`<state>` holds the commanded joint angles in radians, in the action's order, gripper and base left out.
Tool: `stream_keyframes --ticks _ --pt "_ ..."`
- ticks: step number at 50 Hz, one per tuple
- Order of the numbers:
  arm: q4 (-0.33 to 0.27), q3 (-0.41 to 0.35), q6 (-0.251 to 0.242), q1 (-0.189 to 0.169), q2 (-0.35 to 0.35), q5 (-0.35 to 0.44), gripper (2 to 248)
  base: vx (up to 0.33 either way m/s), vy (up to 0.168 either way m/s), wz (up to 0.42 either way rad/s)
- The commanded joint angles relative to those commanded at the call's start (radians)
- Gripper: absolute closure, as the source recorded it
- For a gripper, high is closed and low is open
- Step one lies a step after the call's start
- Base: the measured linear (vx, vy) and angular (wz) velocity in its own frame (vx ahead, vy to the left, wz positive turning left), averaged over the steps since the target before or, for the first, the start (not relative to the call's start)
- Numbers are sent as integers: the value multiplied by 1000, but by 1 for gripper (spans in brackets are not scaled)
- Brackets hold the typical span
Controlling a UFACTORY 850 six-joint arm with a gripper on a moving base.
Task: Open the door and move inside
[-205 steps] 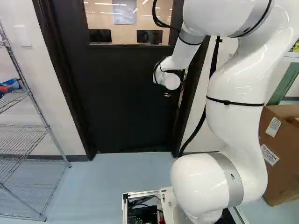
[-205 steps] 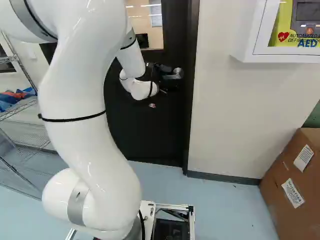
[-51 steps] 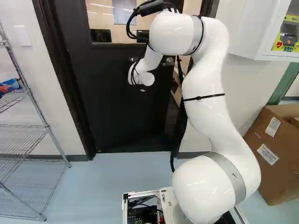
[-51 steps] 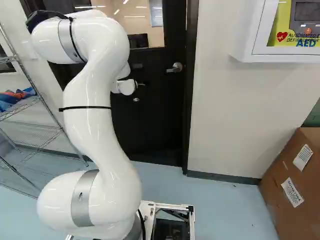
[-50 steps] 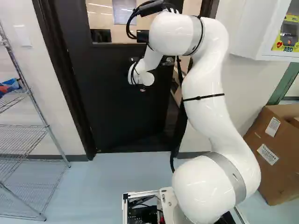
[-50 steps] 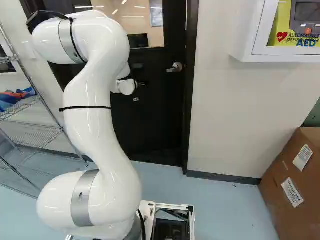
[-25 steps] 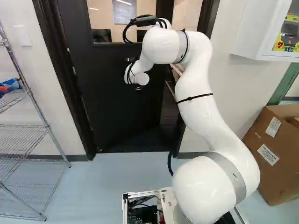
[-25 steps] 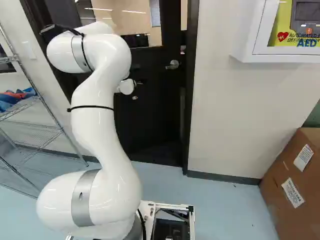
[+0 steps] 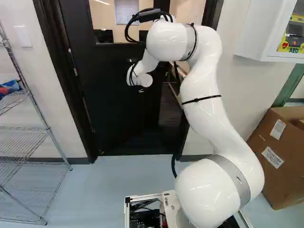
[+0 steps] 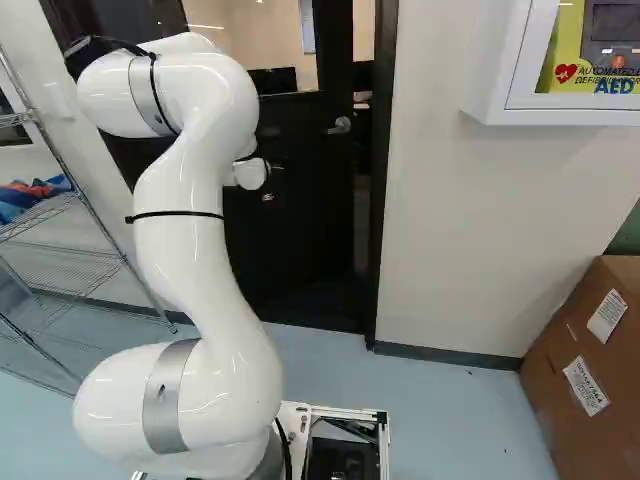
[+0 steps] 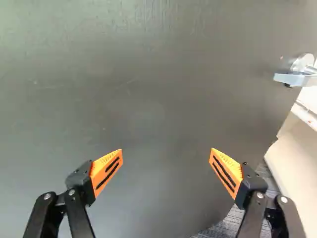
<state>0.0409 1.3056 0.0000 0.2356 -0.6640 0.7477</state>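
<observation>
Black door [image 9: 114,109] ajar ahead of the base, gap along its handle side. White arm [image 9: 204,107] raised toward it. Cardboard box [image 9: 282,142] at right of left base view. Fingers [image 11: 107,171] spread wide, facing door. Lever handle [image 11: 292,79] well off to one side.

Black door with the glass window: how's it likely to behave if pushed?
Probably stiff and fairly heavy: the black door looks like a tall, rigid slab. Should swing rather than tip; it stands ajar, gap on the silver lever handle side. Its flat, smooth-looking face might let the open, orange-padded pincer skid.
</observation>
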Motion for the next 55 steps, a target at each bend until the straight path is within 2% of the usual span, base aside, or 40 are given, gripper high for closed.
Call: stream_keyframes --ticks 55 --pt "-2 -358 0 -35 276 0 3 0 0 0"
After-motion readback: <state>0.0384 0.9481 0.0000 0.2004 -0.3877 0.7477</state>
